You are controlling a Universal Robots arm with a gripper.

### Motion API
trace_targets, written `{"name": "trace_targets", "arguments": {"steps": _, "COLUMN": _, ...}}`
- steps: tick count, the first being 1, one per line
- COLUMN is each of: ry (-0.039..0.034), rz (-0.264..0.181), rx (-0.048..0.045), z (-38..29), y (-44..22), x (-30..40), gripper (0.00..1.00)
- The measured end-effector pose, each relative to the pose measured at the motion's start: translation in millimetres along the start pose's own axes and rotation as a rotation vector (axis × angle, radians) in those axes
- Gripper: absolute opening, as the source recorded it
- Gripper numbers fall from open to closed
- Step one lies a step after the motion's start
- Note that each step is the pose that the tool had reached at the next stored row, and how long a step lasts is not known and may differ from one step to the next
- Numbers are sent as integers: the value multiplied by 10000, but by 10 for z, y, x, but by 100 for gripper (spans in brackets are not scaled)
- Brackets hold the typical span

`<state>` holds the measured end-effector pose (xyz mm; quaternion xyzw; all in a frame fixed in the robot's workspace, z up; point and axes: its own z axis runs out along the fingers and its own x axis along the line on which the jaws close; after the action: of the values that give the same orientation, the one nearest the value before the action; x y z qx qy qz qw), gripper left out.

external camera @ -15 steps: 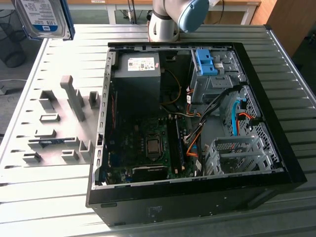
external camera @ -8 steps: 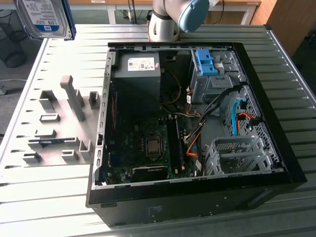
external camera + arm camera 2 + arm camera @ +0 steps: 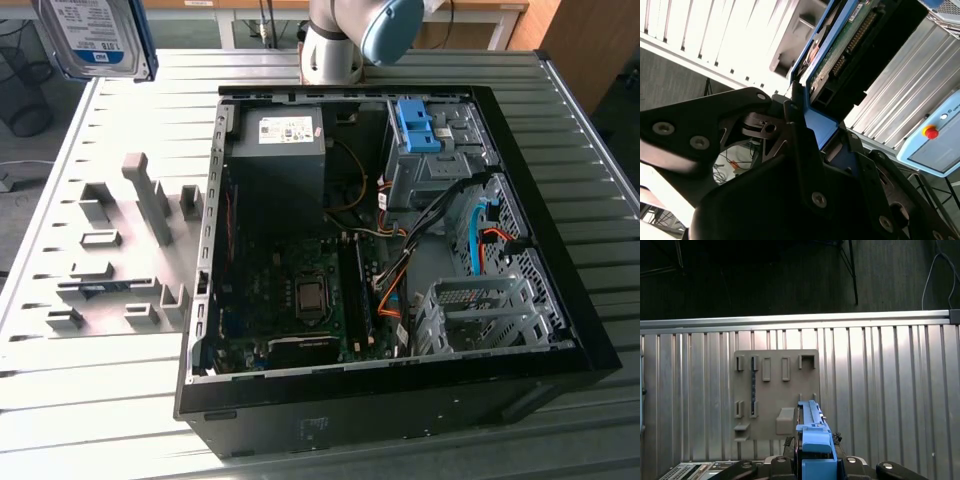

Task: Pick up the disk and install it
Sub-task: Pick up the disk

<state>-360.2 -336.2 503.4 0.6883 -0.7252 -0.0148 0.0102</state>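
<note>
The disk (image 3: 100, 35) hangs in the air at the exterior view's top left, label side showing, high above the table and well away from the open computer case (image 3: 390, 390). In the second wrist view the disk (image 3: 840, 45) shows its green circuit board and a blue rail, gripped at its end by my gripper (image 3: 822, 127). In the first wrist view the disk (image 3: 812, 432) appears edge-on with its blue rail up, and my gripper (image 3: 812, 462) is shut on it above the grey fixture plate (image 3: 775, 390).
The case lies open on the slatted metal table (image 3: 120, 420). Inside are a grey power-supply box (image 3: 275, 150), a blue bracket (image 3: 418, 125) on the drive cage, and a metal cage (image 3: 480, 310) near the front. The grey fixture plate (image 3: 120, 250) lies to the case's left. The arm base (image 3: 335, 45) stands behind.
</note>
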Motion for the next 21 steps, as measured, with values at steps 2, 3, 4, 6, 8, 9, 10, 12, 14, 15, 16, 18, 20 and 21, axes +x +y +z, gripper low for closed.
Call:
{"name": "trace_targets", "arguments": {"steps": 2, "ry": 0, "rz": 0, "rx": 0, "z": 0, "y": -12, "x": -1, "gripper": 36}}
{"name": "trace_targets", "arguments": {"steps": 3, "ry": 0, "rz": 0, "rx": 0, "z": 0, "y": -20, "x": -1, "gripper": 36}}
{"name": "trace_targets", "arguments": {"steps": 4, "ry": 0, "rz": 0, "rx": 0, "z": -1, "y": -28, "x": -1, "gripper": 36}}
{"name": "trace_targets", "arguments": {"steps": 6, "ry": 0, "rz": 0, "rx": 0, "z": -2, "y": -49, "x": -2, "gripper": 36}}
{"name": "trace_targets", "arguments": {"steps": 8, "ry": 0, "rz": 0, "rx": 0, "z": -3, "y": -72, "x": -4, "gripper": 36}}
{"name": "trace_targets", "arguments": {"steps": 9, "ry": 0, "rz": 0, "rx": 0, "z": -3, "y": -83, "x": -4, "gripper": 36}}
{"name": "trace_targets", "arguments": {"steps": 10, "ry": 0, "rz": 0, "rx": 0, "z": -3, "y": -94, "x": -5, "gripper": 36}}
{"name": "trace_targets", "arguments": {"steps": 12, "ry": 0, "rz": 0, "rx": 0, "z": -4, "y": -115, "x": -6, "gripper": 36}}
{"name": "trace_targets", "arguments": {"steps": 14, "ry": 0, "rz": 0, "rx": 0, "z": -5, "y": -134, "x": -7, "gripper": 36}}
{"name": "trace_targets", "arguments": {"steps": 15, "ry": 0, "rz": 0, "rx": 0, "z": -5, "y": -144, "x": -7, "gripper": 36}}
{"name": "trace_targets", "arguments": {"steps": 16, "ry": 0, "rz": 0, "rx": 0, "z": -5, "y": -153, "x": -8, "gripper": 36}}
{"name": "trace_targets", "arguments": {"steps": 18, "ry": 0, "rz": 0, "rx": 0, "z": -6, "y": -171, "x": -9, "gripper": 36}}
{"name": "trace_targets", "arguments": {"steps": 20, "ry": 0, "rz": 0, "rx": 0, "z": -7, "y": -188, "x": -10, "gripper": 36}}
{"name": "trace_targets", "arguments": {"steps": 21, "ry": 0, "rz": 0, "rx": 0, "z": -7, "y": -196, "x": -10, "gripper": 36}}
